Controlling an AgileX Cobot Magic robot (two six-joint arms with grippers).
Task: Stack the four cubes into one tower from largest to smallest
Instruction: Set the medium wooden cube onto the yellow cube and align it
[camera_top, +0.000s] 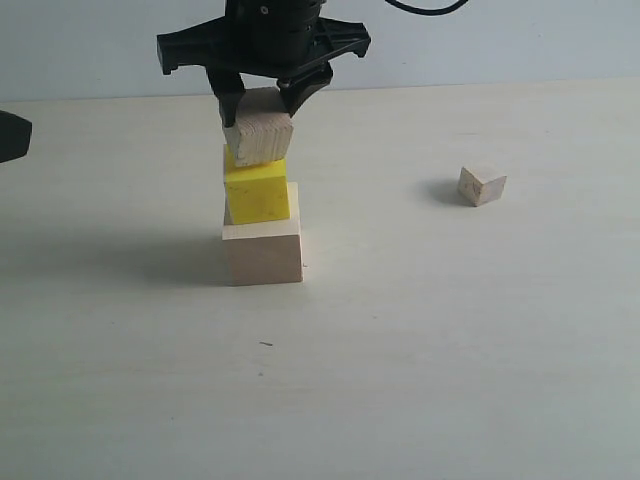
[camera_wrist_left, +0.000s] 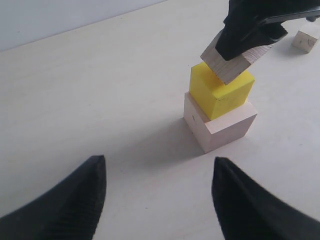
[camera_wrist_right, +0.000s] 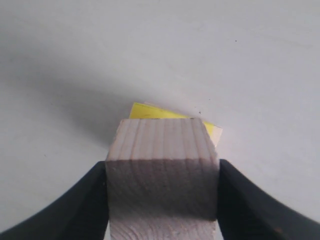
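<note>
Grainy block (camera_wrist_right: 162, 165) clamped in my right claw (camera_top: 263, 108), tilted over yellow cube (camera_top: 258, 190): third tier in hand; next: level, centre, release; left claw (camera_wrist_left: 159, 165) spread, empty

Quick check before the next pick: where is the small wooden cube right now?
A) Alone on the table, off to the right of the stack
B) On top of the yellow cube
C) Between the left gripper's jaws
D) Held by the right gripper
A: the small wooden cube sits by itself on the table, while the right gripper holds the medium wooden cube at the yellow cube.
</note>
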